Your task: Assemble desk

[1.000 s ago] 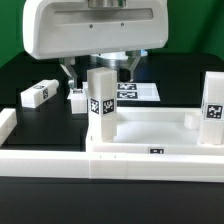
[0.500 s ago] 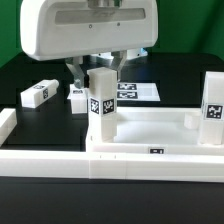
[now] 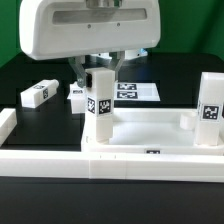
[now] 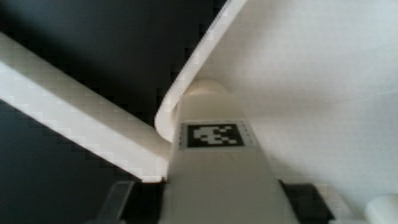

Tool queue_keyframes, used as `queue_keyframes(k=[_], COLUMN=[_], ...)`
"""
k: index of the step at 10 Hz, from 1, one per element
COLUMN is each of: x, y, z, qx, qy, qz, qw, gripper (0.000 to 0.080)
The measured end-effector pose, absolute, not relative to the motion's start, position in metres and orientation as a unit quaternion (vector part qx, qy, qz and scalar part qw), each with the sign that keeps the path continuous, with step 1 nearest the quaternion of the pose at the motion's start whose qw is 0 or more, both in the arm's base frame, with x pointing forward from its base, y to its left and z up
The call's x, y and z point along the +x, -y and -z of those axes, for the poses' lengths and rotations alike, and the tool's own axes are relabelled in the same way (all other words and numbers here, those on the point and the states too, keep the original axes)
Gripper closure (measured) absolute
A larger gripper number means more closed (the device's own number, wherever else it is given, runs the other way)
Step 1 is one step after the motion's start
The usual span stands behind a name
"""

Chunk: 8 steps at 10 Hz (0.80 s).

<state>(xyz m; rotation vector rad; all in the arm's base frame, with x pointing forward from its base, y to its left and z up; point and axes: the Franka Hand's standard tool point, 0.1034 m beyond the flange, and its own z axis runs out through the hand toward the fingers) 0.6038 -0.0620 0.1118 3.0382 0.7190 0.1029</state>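
Gripper [image 3: 98, 71] is pinching the leg [image 3: 100, 104] near its upper end, with fingers [image 4: 121, 200] pressed on two opposite sides. The leg is upright at the corner of the top [image 3: 150, 128] on the exterior view's left. Cannot tell if it is seated in the socket or only over it. A second leg [image 3: 210, 110] stands at the right corner. A loose leg [image 3: 35, 95] lies on the table [image 3: 20, 80], far left. Judgement: hard plastic, so light, stiff and smooth, and it may slip or twist. Hold it high on the plain sides, clear of the tag [image 4: 215, 135].
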Motion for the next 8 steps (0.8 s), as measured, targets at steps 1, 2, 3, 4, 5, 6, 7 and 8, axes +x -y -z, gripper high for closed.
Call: queue_keyframes(k=[1, 2, 3, 4, 5, 6, 7, 8], x=[0.6038, 0.6037, 0.6035, 0.6034, 0.6027, 0.6026, 0.6021, 0.6016], y=[0.0619, 0.0615, 0.0615, 0.061, 0.061, 0.0605, 0.0598, 0.0572], z=[-0.1118, -0.1117, -0.1116, -0.1115, -0.1111, -0.1109, -0.1104, -0.1098], qx=[0.978, 0.987, 0.994, 0.997, 0.999, 0.999, 0.996, 0.992], qy=[-0.204, -0.158, -0.106, -0.063, -0.023, 0.033, 0.083, 0.125], qz=[-0.033, -0.034, -0.035, -0.035, -0.034, -0.034, -0.032, -0.03], qw=[0.008, 0.004, -0.001, -0.003, -0.005, -0.01, -0.012, -0.014], gripper=[0.0509, 0.0509, 0.0509, 0.0509, 0.0509, 0.0509, 0.0509, 0.0509])
